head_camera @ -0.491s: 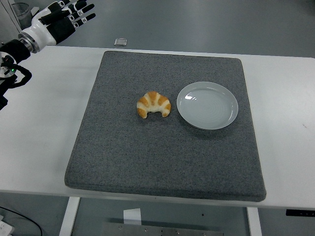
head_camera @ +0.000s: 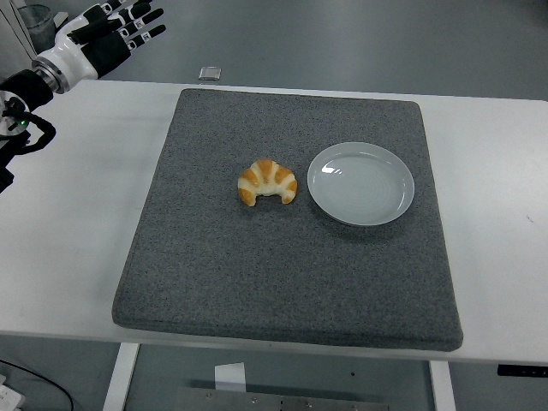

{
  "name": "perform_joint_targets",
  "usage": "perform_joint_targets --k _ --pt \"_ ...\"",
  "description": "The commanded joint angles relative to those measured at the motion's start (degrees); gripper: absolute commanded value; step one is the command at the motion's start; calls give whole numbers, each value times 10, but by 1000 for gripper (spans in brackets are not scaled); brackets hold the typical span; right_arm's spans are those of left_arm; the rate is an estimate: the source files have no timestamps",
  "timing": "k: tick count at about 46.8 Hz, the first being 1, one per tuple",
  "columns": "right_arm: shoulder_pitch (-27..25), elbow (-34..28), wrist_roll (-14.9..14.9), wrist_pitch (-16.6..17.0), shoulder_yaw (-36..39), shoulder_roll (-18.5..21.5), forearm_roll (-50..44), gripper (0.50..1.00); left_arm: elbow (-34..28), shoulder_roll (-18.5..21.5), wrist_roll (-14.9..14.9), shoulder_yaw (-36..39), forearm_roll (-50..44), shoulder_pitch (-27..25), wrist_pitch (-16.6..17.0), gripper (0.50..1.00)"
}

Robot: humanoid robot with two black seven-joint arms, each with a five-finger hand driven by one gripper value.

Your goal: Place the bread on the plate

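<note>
Nothing on the tabletop (head_camera: 77,223) has shifted since the earlier frame; only the left robot hand (head_camera: 116,30) shows a barely perceptible drift at the far left corner, and the bread and plate lie exactly as they did

Left robot hand: raised beyond the tabletop's far edge, fingers (head_camera: 145,17) extended and spread, released, grasping nothing. Right robot hand: not in view

Bread (head_camera: 268,182): a croissant, lying on the grey mat (head_camera: 282,282), well apart from the left robot hand, nearer to the robot and off to the hand's right. It rests flat, curved ends pointing toward the near edge

Plate (head_camera: 360,183): white, holds nothing, on the same mat just beyond the bread on the side away from the left robot hand. Bread and plate are close but apart, with a narrow strip of mat between them

A small square object (head_camera: 211,73) sits on the floor past the table's far edge, a little to the right of the robot hand; what it is cannot be told

Progress: the task appears not yet started. No contact with the bread is made and no reach is evident. Remaining, in my judgement: bring a hand down over the bread, take hold, carry it the short way across to the plate, release
</note>
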Motion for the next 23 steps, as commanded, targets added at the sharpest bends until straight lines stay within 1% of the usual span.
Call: perform_joint_targets --k 1,4,13,16,19,23 --pt "0 0 0 0 0 0 0 932 1 0 2 0 5 1 -1 1000" --pt "0 0 0 0 0 0 0 932 1 2 3 1 6 2 -3 1000" --pt "0 0 0 0 0 0 0 932 -7 11 0 5 26 1 -38 992" --pt "0 0 0 0 0 0 0 932 -7 14 0 6 60 -10 -42 986" --pt "0 0 0 0 0 0 0 932 -8 21 -1 7 116 -24 -42 984" --pt "0 0 0 0 0 0 0 932 -9 21 -5 11 192 -31 -42 979"
